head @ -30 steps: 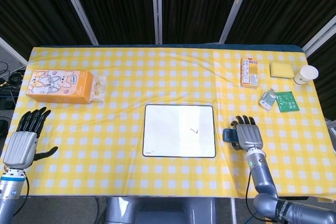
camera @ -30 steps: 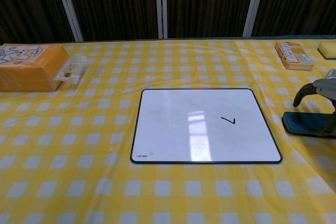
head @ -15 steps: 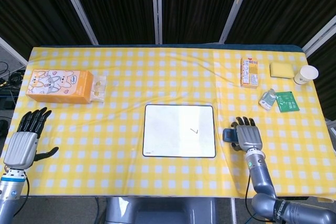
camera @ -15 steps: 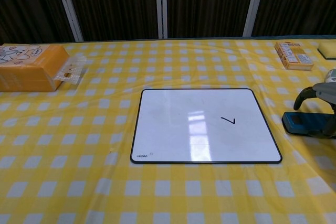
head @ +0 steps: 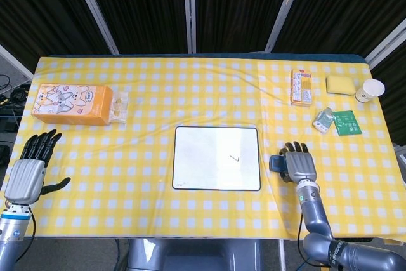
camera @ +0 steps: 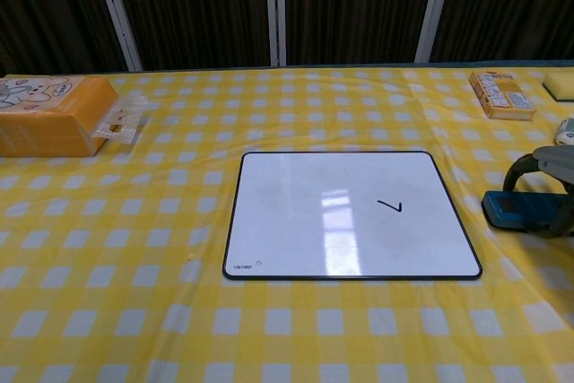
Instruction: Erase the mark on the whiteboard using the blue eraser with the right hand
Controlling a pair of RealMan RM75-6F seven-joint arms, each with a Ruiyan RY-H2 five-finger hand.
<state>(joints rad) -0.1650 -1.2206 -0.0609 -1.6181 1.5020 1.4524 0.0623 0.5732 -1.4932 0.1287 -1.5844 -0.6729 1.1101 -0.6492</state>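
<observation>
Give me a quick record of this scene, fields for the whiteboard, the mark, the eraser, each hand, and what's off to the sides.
whiteboard: whiteboard lies flat at the table's centre
mark: small black mark on its right half, not yet erased
eraser: blue eraser on the cloth right of the board
right hand: right hand over the eraser, fingers arched around it; grip not clear
left hand: left hand open at the table's near left edge
left side: orange tissue box
far right: snack box, yellow sponge, paper cup
</observation>
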